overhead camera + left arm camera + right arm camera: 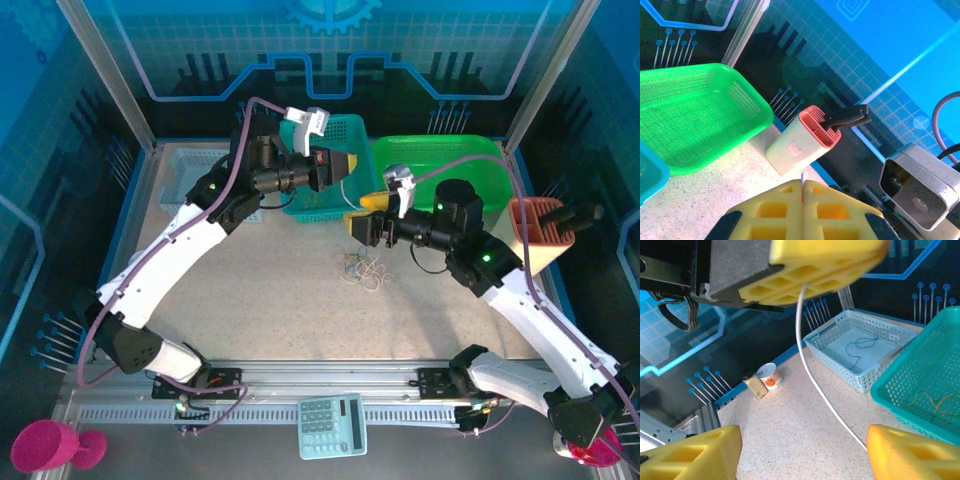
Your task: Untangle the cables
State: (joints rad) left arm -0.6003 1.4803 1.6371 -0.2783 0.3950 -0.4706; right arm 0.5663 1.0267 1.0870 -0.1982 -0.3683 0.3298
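White cable (810, 365) pinched in clenched left fingers (775, 210), dangling between spread, empty right fingers (695, 452). Grey-blue cable (860, 346) already in pale blue basket (860, 382), yellowish cable (930, 400) in teal basket (900, 390), right of frame. Small tangle (365, 268) on tabletop (270, 300), frame centre, yet to separate; roughly halfway, probably.

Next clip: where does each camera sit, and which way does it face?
Top external: above and behind the arm bases, looking down on the table, the cable pile, both arms, left hand and right hand.
Left wrist: on the left arm, facing the green basket and knife block; its shut fingers pinch a white cable.
Right wrist: on the right arm, facing the pale blue basket and teal basket; its own fingers stand apart.
Shared: both wrist views show the left hand holding the white cable.
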